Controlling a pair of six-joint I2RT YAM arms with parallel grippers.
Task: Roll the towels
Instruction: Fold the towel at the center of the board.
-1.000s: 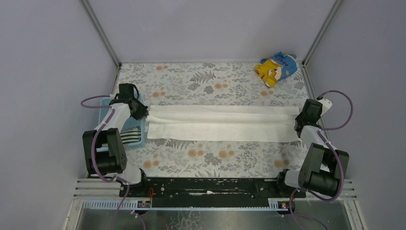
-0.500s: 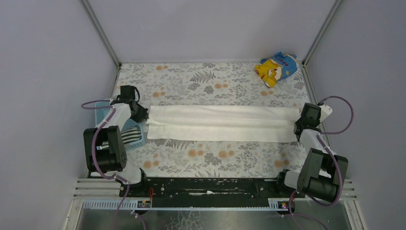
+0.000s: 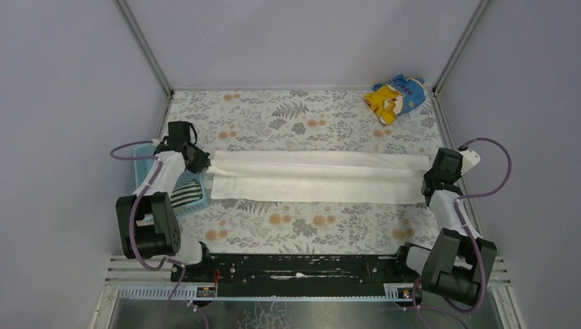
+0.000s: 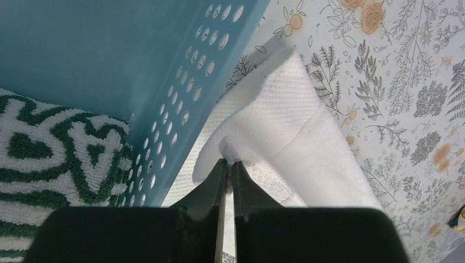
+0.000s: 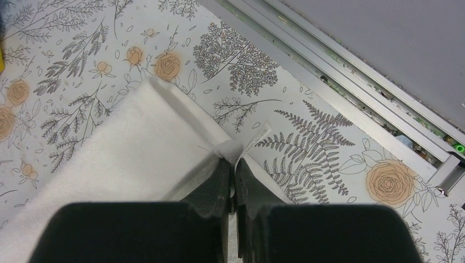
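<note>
Two ends of the white towel point(image 3: 315, 177) are pinched at once. It lies as a long band, folded lengthwise, across the middle of the table point(image 3: 301, 226). The left gripper point(image 4: 227, 162) is clamped on a raised fold at the towel's left end, close against the perforated wall of the blue basket point(image 4: 164, 71). The right gripper point(image 5: 234, 162) is clamped on the matching corner at the right end.

The step looks like a lengthwise fold or straightening ahead of the roll. To do it well, both arms should travel together at one height and pace. Light tension will keep the band from sagging or skewing, and edge should lie on edge before either grip lets go. The left arm needs care not to drag the basket, where the striped towel point(image 3: 185, 195) lies. The yellow-and-blue cloth point(image 3: 396, 97) sits well apart in the far right corner.
</note>
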